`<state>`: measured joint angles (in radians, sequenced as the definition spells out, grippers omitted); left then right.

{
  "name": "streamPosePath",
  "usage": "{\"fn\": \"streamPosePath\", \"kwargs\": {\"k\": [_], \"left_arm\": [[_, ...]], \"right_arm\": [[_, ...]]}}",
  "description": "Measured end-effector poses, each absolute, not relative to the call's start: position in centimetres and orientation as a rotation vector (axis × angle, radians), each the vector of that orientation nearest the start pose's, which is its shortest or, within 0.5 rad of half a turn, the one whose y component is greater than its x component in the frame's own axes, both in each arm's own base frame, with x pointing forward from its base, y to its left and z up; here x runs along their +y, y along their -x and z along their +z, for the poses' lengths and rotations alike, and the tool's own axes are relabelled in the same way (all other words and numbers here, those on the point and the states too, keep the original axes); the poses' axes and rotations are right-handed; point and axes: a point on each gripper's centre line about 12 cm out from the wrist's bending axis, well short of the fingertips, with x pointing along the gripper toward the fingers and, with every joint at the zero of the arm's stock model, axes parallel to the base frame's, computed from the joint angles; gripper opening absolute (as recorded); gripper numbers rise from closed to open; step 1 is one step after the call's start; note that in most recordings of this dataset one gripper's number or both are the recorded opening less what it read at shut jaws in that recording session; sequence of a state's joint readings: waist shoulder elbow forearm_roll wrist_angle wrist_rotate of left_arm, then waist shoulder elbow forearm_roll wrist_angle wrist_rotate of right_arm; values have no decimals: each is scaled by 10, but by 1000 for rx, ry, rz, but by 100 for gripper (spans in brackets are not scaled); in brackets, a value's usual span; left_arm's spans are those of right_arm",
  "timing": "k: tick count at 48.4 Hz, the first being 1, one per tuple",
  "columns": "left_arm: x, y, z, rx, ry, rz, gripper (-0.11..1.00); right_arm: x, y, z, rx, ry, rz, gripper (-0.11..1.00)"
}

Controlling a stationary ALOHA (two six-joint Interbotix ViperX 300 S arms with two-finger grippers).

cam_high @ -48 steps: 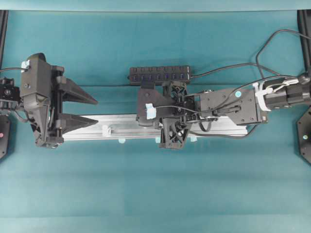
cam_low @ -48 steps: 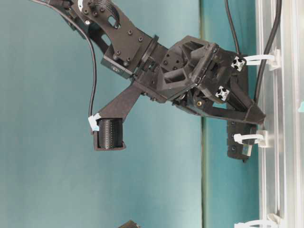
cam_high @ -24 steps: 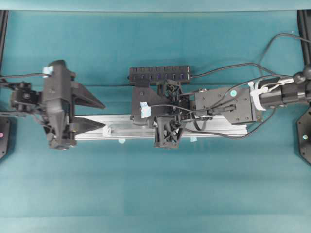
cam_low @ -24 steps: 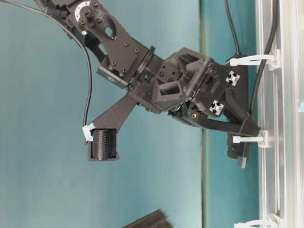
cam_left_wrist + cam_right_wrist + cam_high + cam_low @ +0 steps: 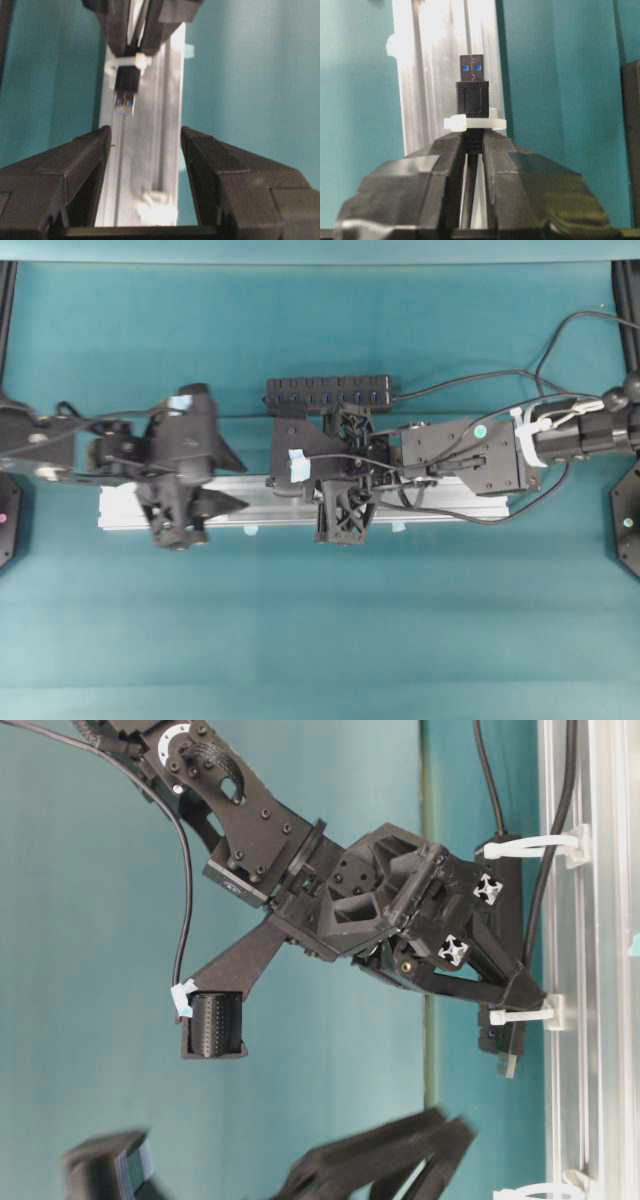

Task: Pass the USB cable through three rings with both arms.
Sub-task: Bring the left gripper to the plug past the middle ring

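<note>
Where the silver rail (image 5: 440, 502) runs across the teal table (image 5: 320, 620), you have the right gripper (image 5: 474, 142) pinching the USB cable (image 5: 471, 90) just behind its plug, jaws pressed together on it. The plug pokes through the middle ring (image 5: 475, 122) on the rail, silver tip clear on the far side and pointing along the rail toward the left gripper (image 5: 145, 145). That gripper stands spread and holding nothing, its fingers (image 5: 80, 160) straddling the rail short of the plug, with bare rail between them. Another ring (image 5: 157, 207) sits on the rail between those fingers. A black multi-port hub (image 5: 328, 393) lies just behind the rail. Teal table lies open on both long sides of the rail.
</note>
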<state>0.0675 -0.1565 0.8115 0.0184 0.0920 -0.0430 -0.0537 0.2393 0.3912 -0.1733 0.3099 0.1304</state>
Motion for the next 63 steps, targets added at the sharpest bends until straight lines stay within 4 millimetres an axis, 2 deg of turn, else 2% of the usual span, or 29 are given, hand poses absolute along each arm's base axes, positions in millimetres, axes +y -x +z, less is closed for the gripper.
{"fn": "streamPosePath", "kwargs": {"k": [8, 21, 49, 63], "left_arm": [[25, -340, 153, 763, 42, 77, 59], [27, -342, 150, 664, 11, 70, 59], [32, -347, 133, 651, 14, 80, 59], [33, -356, 130, 652, 13, 80, 58]], "right_arm": [[-29, -440, 132, 938, 32, -80, -7], [-29, -441, 132, 927, 32, -78, -7], [-28, -441, 132, 911, 31, -75, -7], [-28, -441, 133, 906, 30, -75, -7]]}}
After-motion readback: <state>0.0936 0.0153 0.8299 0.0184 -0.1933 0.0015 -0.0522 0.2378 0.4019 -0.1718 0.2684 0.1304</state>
